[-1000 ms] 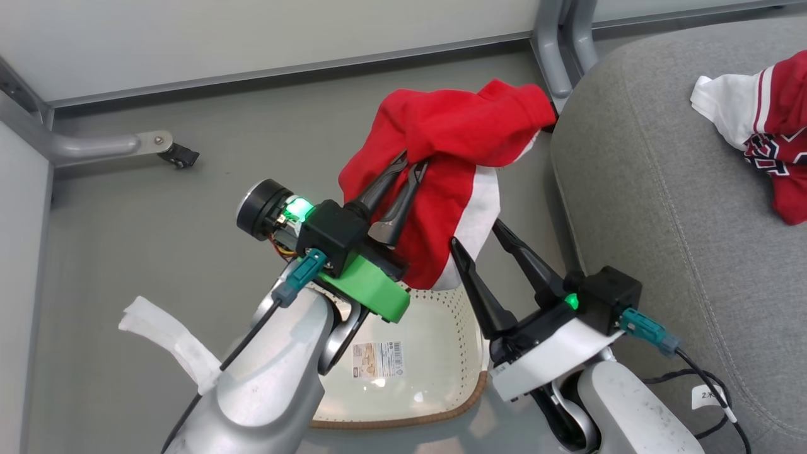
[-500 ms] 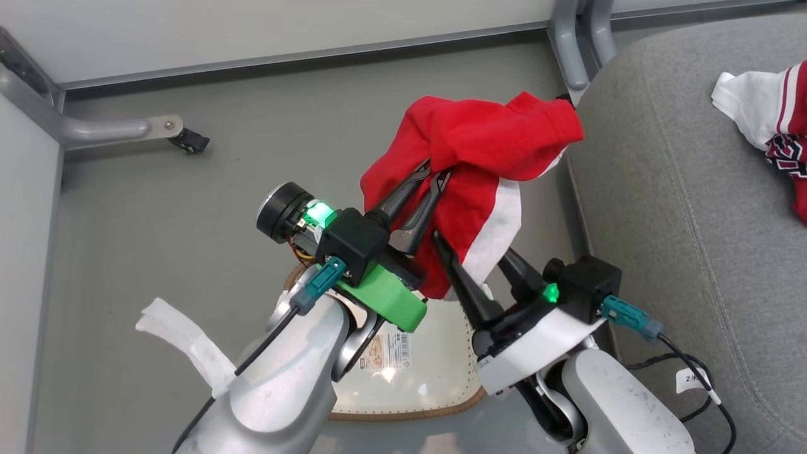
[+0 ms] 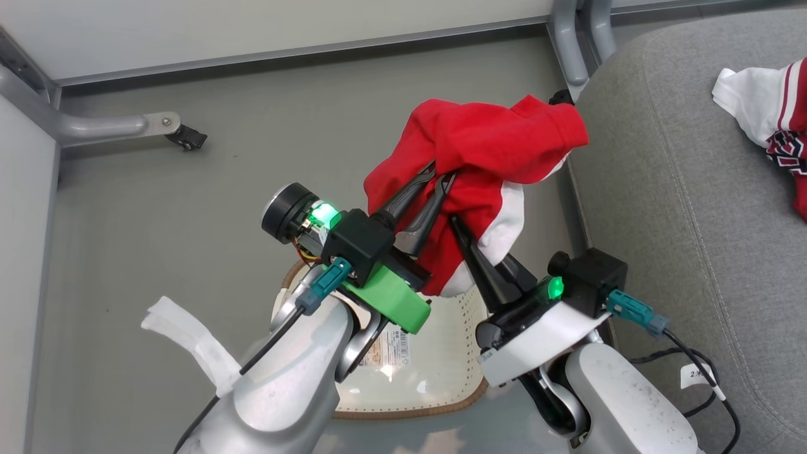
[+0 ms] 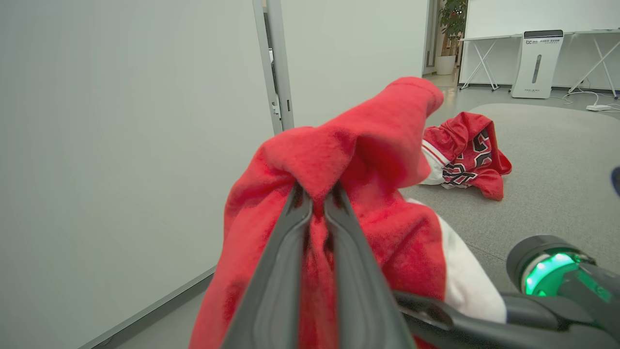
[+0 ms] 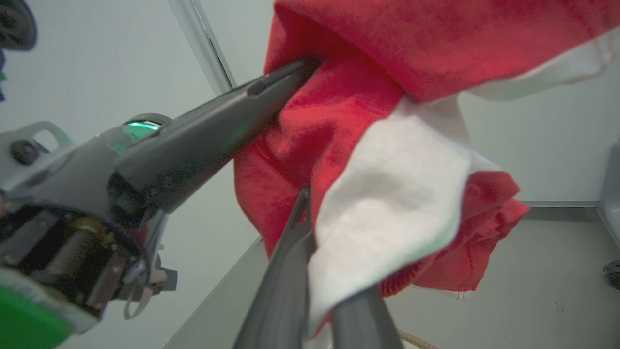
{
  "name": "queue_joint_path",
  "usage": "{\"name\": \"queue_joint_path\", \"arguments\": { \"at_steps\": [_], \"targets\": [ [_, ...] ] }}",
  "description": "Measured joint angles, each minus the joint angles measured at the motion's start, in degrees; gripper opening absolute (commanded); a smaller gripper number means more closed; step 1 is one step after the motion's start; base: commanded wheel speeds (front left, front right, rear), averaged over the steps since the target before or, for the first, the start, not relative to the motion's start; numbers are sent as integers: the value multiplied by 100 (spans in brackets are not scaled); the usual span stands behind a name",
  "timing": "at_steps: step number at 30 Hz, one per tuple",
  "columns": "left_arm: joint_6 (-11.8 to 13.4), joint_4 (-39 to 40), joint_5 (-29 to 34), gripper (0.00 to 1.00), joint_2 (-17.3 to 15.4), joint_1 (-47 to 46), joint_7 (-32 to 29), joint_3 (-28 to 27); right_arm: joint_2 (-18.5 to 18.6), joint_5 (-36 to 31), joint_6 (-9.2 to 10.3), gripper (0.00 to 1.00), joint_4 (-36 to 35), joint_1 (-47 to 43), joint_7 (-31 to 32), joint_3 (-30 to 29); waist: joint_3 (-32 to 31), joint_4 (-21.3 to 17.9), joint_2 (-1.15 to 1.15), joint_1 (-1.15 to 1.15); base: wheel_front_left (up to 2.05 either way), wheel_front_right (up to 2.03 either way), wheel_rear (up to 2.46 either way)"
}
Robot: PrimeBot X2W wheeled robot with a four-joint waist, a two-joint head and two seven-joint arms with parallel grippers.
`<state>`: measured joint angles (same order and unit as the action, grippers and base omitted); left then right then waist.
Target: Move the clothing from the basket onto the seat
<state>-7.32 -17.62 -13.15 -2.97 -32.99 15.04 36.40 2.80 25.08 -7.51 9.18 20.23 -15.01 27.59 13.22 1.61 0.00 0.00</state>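
- My left pincer (image 3: 441, 174) is clamped tight on a bunched fold of the red garment (image 3: 485, 135). In my left wrist view the cloth is squeezed between the two fingers.
- My right pincer (image 3: 466, 233) is closed on the same garment lower down. It grips near the white trim, and in my right wrist view white cloth is pinched between its fingers.
- The two pincers sit close together, left one higher and farther, right one nearer and to the right.
- The red garment hangs in the air from both grips, clear of the basket (image 3: 441, 359). It is draped above the basket's far edge and the grey floor (image 3: 189, 221), and its far right tip is just beside the rounded corner of the seat (image 3: 681, 208).
- The basket stands on the floor near me, just left of the seat. Its perforated bottom is bare apart from a printed label (image 3: 391, 347).
- The jersey (image 3: 782, 126) lies crumpled on the seat at the far right, well apart from the garment I hold, showing its white striped sleeve and lettering.
- A grey metal leg with a small black caster (image 3: 186, 137) stands on the floor at the far left, by the pale wall.
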Motion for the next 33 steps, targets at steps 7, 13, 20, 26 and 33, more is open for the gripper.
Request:
{"name": "queue_joint_path", "arguments": {
  "at_steps": [7,13,20,26,33],
  "targets": [
    [0,-133,3,58,2,-43,0,1,0,-38,0,0,-29,29,0,-58,15,-7,0,0,0,0,0],
    [0,-138,59,100,3,-49,0,-31,0,-47,1,0,-49,30,1,-122,26,-9,0,0,0,0,0],
    [0,-123,119,100,4,-52,0,-70,0,-96,1,0,-44,24,1,-202,51,-25,0,0,0,0,0],
    [0,-145,212,100,4,-55,0,-92,0,-159,1,0,-47,23,1,-350,75,-119,0,0,0,0,0],
    [0,-190,221,100,-9,-68,0,-40,1,-247,1,0,-99,24,1,-613,114,-346,0,0,0,0,0]
  ]
}}
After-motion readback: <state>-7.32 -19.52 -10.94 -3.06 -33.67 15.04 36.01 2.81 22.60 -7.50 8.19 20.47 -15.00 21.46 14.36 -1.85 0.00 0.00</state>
